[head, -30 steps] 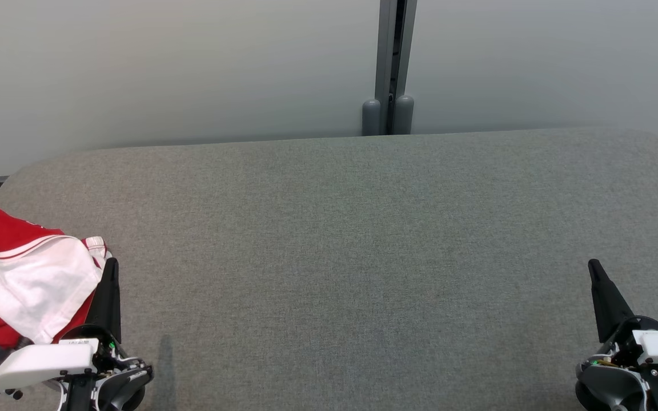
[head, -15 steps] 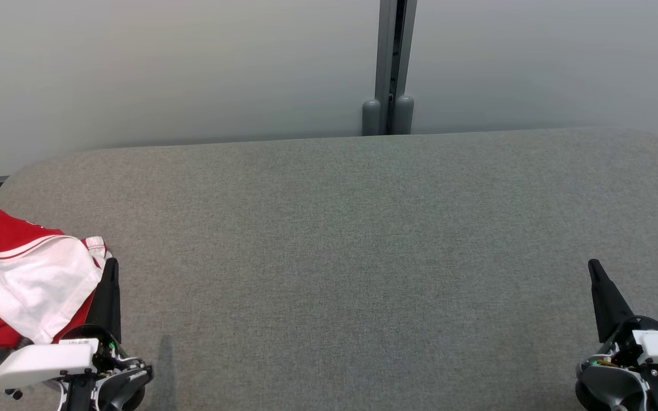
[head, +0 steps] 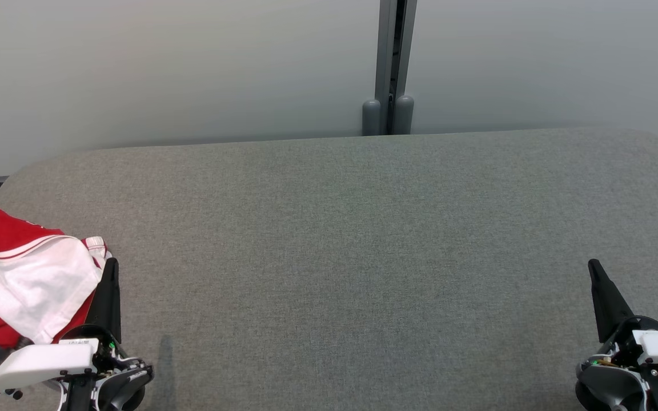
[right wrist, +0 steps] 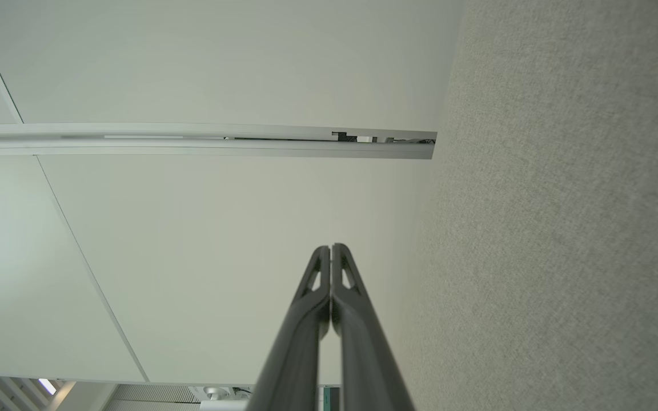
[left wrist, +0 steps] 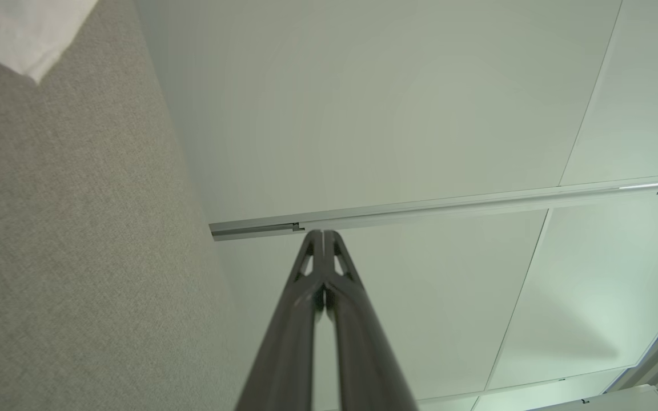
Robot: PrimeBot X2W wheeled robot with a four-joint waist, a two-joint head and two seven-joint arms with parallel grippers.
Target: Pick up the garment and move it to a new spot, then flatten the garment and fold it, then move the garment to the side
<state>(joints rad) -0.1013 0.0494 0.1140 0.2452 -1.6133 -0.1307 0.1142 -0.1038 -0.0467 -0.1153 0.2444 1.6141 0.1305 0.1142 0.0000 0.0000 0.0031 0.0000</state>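
The garment (head: 15,279), red with white panels and stripes, lies crumpled at the left edge of the grey felt table (head: 340,257) in the head view; a white corner of the garment (left wrist: 17,31) shows in the left wrist view's top left. My left gripper (head: 113,264) rests at the lower left, just right of the garment, shut with nothing in it; in the left wrist view my left gripper (left wrist: 322,233) has both fingers pressed together. My right gripper (head: 593,265) sits at the lower right, far from the garment, shut and empty, as my right gripper (right wrist: 330,247) also shows in its wrist view.
A pale partition wall (head: 163,68) stands behind the table, with a grey metal post (head: 389,68) at its middle. The table's rounded far corners sit at the left and right.
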